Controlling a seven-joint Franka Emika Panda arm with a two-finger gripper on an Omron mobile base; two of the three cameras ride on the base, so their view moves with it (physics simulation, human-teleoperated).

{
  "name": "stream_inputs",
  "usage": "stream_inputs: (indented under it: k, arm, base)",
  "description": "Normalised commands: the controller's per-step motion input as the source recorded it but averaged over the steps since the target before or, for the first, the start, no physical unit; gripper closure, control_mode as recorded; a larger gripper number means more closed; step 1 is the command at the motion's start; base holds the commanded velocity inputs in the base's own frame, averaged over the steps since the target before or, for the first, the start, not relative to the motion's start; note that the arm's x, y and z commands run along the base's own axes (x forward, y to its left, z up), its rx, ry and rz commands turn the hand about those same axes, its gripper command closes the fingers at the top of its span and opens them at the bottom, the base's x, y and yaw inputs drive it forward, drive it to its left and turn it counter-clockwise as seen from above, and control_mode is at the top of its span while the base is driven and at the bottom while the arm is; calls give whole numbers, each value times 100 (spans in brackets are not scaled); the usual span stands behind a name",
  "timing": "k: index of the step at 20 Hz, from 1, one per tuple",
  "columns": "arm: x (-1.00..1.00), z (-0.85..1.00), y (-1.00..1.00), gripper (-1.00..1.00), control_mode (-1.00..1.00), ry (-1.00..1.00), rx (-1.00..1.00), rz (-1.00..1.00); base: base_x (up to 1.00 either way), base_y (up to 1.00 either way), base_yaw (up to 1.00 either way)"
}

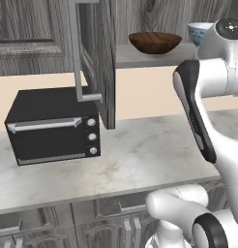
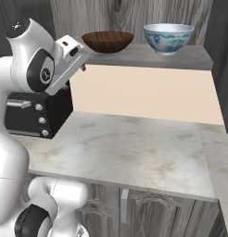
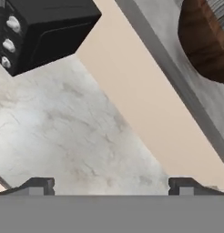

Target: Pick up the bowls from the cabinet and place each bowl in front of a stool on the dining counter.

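Two bowls stand on the grey shelf (image 2: 185, 56) of the open cabinet: a dark brown wooden bowl (image 2: 107, 40) on the left and a white bowl with blue-green pattern (image 2: 168, 38) to its right. From the left base view the wooden bowl (image 1: 155, 42) shows whole, while the white bowl (image 1: 198, 31) is partly hidden behind my arm. My gripper (image 2: 84, 59) hovers just below and left of the wooden bowl, short of the shelf edge. In the hand view the gripper (image 3: 111, 186) is open and empty, with the wooden bowl (image 3: 205, 41) at upper right. The dining counter and stools are out of view.
The cabinet door (image 1: 96, 63) with its metal bar handle (image 1: 76, 53) hangs open left of the shelf. A black toaster oven (image 1: 51, 126) sits on the marble kitchen counter (image 1: 135, 160) below. A beige wall (image 2: 143, 92) runs under the shelf.
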Motion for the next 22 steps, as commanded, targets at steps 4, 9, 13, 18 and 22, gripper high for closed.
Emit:
stream_inputs:
  k: [4,9,13,18,22]
  arm:
    - [40,38,10,-100,-100,0,-31,14]
    - [59,7,0,-100,-100,-1,-15,17]
    - [54,3,0,-100,-100,-5,-12,13]
    - [58,3,17,-100,-100,0,-13,1]
    - [74,0,25,-100,-100,1,-6,0]
  base:
    - [0,0,0]
    - [0,0,0]
    - [0,0,0]
    - [0,0,0]
    - [0,0,0]
